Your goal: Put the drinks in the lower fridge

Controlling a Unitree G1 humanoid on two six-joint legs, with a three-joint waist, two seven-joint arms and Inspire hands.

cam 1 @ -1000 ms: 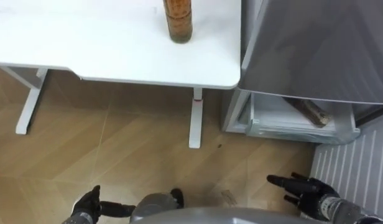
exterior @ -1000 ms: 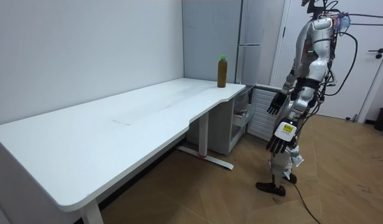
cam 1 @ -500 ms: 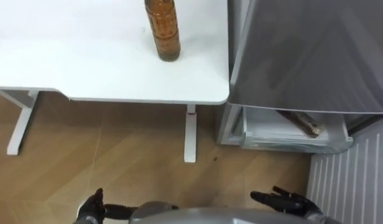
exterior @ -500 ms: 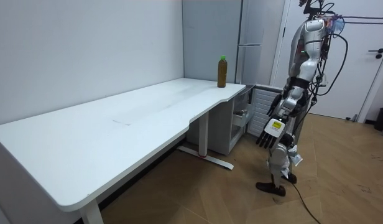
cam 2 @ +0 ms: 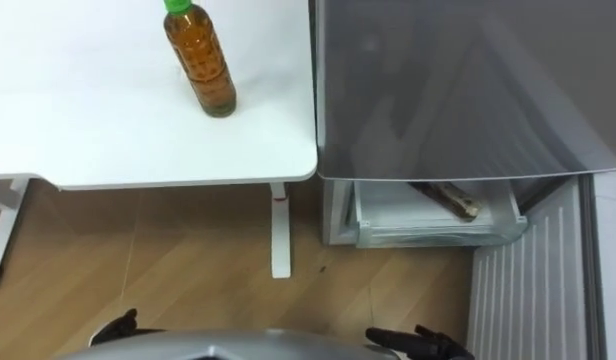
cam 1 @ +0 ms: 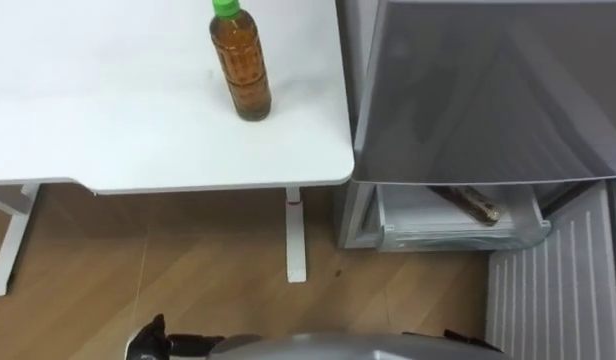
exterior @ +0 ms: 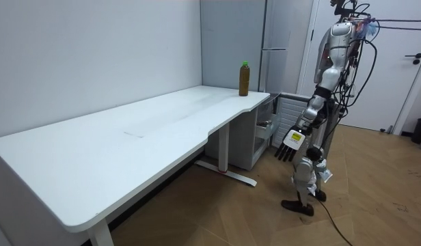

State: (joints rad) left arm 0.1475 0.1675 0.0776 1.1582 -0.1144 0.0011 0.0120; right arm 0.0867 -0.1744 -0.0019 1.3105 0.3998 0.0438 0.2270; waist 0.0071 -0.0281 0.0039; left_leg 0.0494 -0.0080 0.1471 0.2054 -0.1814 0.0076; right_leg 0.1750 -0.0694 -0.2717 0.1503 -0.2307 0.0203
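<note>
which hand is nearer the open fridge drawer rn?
Right. The right hand is low in the view, straight below the drawer; the left hand is far off to the left, before the table.

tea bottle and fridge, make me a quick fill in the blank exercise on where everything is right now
1. The tea bottle with the ____ cap stands upright.
2. It is on the white desk, near the corner next to the ____.
3. The lower drawer of the fridge is ____.
4. A second brown bottle in that drawer lies on its ____.

Missing words: green; fridge; open; side
</note>
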